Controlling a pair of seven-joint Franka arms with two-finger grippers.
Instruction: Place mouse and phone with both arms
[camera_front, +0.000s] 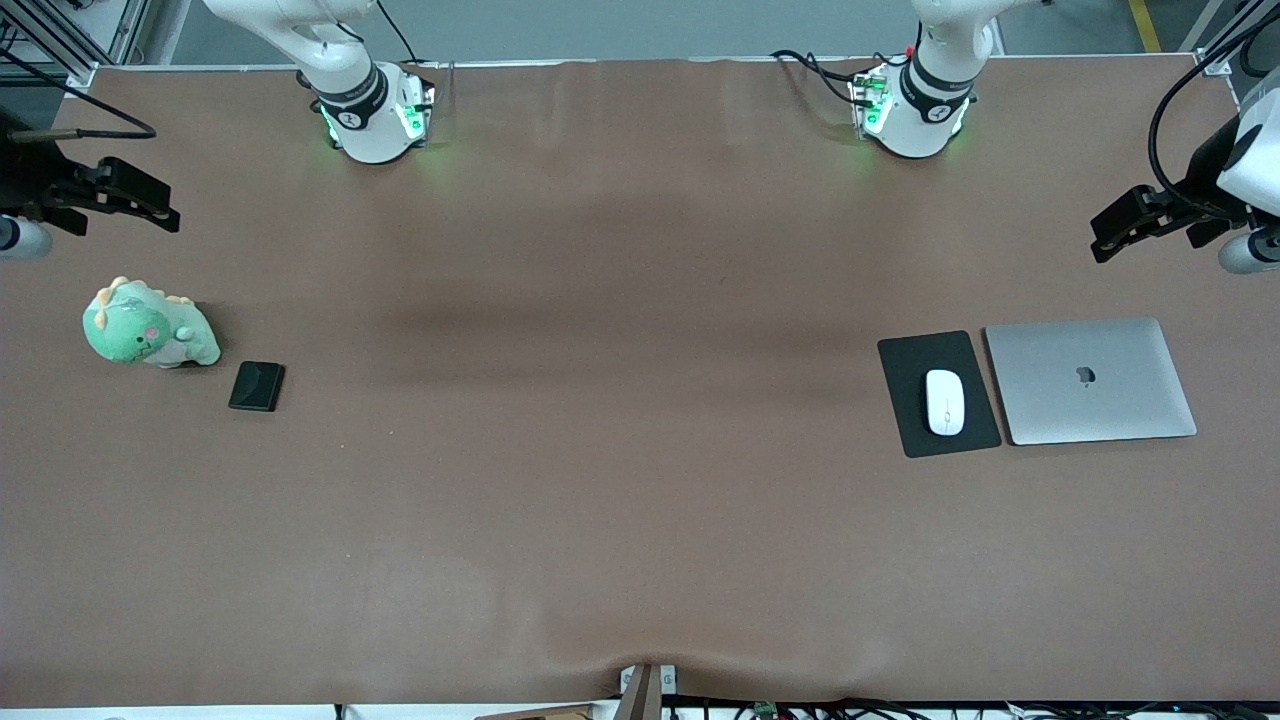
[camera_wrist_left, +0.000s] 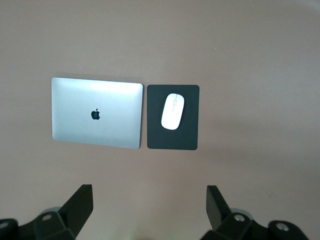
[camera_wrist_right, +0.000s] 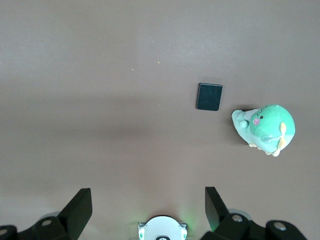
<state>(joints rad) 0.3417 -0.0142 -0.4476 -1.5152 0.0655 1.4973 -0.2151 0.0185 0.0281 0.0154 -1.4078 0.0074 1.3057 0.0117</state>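
Mouse: the mouse (camera_front: 945, 402) (camera_wrist_left: 173, 111) is a small white oval with a smooth, glossy shell and a thin grey line at its wheel; it lies flat on the mouse pad, toward the left arm's end of the table
Mouse pad: the mouse pad (camera_front: 908, 400) (camera_wrist_left: 187, 135) is a flat, matte black rectangle with rounded corners, just beside the laptop, with a thin gap between them
Phone: the phone (camera_front: 257, 386) (camera_wrist_right: 209, 96) is a small black slab with rounded corners and a faint sheen, lying flat on the table toward the right arm's end, near the plush dinosaur and slightly nearer to the front camera than it
Plush dinosaur: the plush dinosaur (camera_front: 148, 327) (camera_wrist_right: 265, 129) is soft, rounded, mint green with a pink cheek spot and pale yellow spikes
Laptop: the laptop (camera_front: 1090, 380) (camera_wrist_left: 96, 112) is a closed, silver, matte metal slab with a dark logo on its lid
Table: the table (camera_front: 620, 500) has a plain brown matte cover, slightly rippled at the edge nearest the front camera
Left gripper: the left gripper (camera_front: 1120, 228) (camera_wrist_left: 147, 212) hangs in the air over the left arm's end of the table, fingers spread wide, holding nothing
Right gripper: the right gripper (camera_front: 140, 205) (camera_wrist_right: 147, 212) hangs in the air over the right arm's end of the table, fingers spread wide, holding nothing
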